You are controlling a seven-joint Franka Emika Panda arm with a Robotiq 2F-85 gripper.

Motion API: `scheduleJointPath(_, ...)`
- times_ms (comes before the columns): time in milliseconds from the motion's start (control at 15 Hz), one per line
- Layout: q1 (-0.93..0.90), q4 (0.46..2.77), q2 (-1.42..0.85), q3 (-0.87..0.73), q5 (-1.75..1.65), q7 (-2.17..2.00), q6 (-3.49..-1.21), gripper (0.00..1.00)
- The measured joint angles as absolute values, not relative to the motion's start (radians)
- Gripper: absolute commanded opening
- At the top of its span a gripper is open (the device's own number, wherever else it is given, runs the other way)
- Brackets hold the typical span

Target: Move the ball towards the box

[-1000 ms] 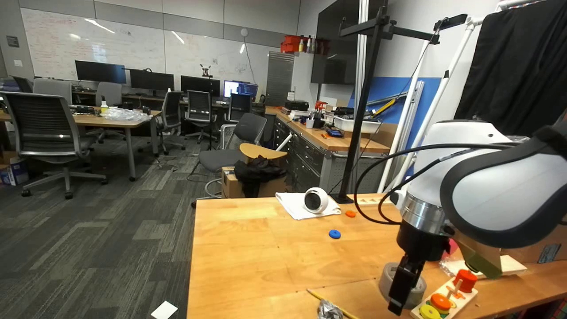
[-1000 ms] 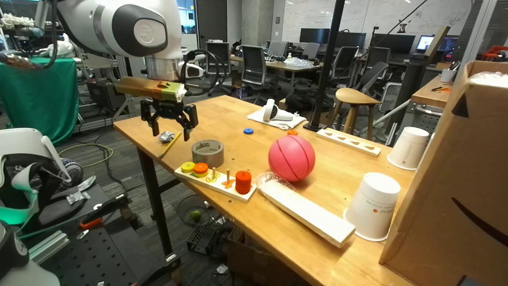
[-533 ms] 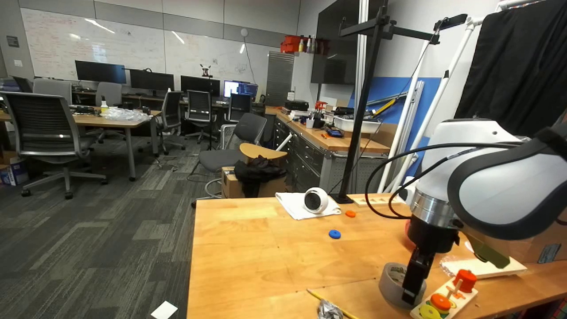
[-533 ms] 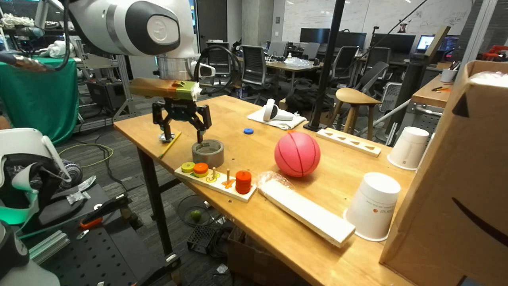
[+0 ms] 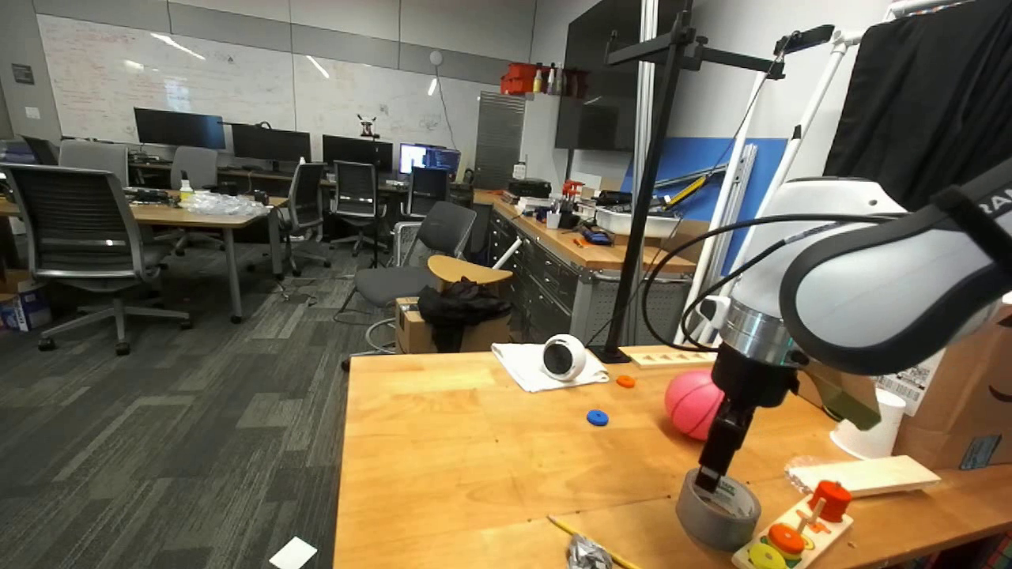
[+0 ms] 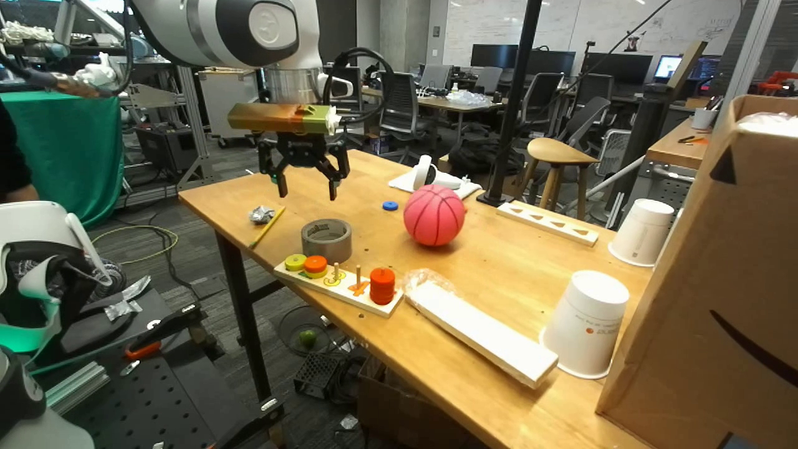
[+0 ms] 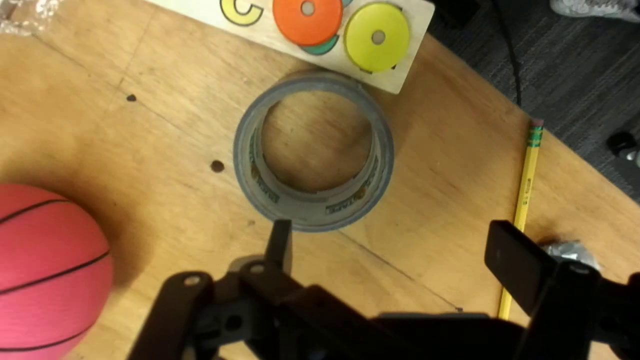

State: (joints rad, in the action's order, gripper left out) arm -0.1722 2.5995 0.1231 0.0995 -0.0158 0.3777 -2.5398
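Note:
The pinkish-red ball [image 5: 694, 405] with dark seam lines rests on the wooden table, also in an exterior view [image 6: 434, 215] and at the left of the wrist view [image 7: 50, 280]. My gripper [image 6: 308, 190] is open and empty above the table, behind the grey tape roll and apart from the ball. Its spread fingers show in the wrist view [image 7: 390, 237], with the ball outside them to the left. The box appears as a tall brown cardboard carton [image 6: 704, 280] at the table's far right end, with a white printed label on one side. No separate white carton shows.
The tape roll [image 6: 327, 248] and a peg board with coloured discs [image 6: 340, 284] lie near the edge. A low pale block [image 6: 480, 333] lies between ball and box. White upturned cups [image 6: 586, 324] stand by the box. A pencil [image 6: 268, 226] and crumpled foil [image 6: 262, 215] lie left.
The ball moved slightly right, then back and left in an exterior view, away from the box and pale block. My gripper moved right, then rose. A dark sleeve appears at the left edge.

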Motion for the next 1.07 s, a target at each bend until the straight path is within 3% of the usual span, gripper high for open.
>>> scheduleJointPath(1067, -0.171, 2.179, -0.299, 0.144, 0.050, 0.276, -2.571, 1.00)
